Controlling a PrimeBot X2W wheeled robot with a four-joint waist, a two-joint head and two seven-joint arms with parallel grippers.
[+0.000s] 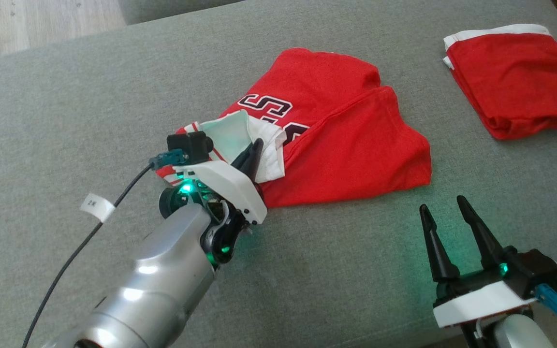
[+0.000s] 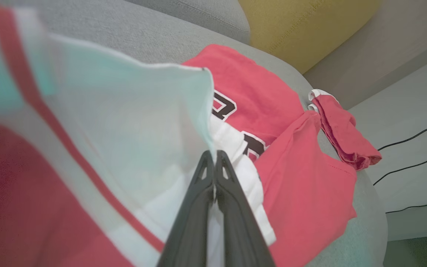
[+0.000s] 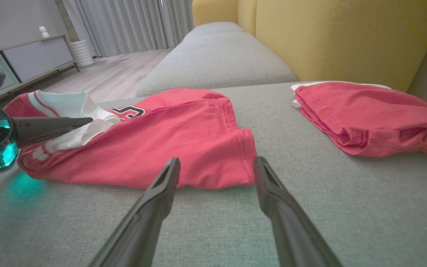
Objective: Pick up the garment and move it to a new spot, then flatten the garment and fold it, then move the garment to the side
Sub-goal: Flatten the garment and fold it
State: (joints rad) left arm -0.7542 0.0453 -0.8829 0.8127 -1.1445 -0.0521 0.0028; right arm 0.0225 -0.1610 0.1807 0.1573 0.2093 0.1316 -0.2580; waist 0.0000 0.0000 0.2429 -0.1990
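On grey woven cushion (image 1: 65,96), crumpled red jersey (image 1: 346,145) (white trim), left fingers (image 1: 253,155) pinching it, right fingers (image 1: 434,246) spread.

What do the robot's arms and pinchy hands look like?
The left gripper and right gripper each have two long pointed black fingers on a white base with a green light. The shiny silver left forearm carries a thin black cable with a small white tag.

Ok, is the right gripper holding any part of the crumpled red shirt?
No, the right gripper stands open over the bare grey cushion, apart from the crumpled red shirt.
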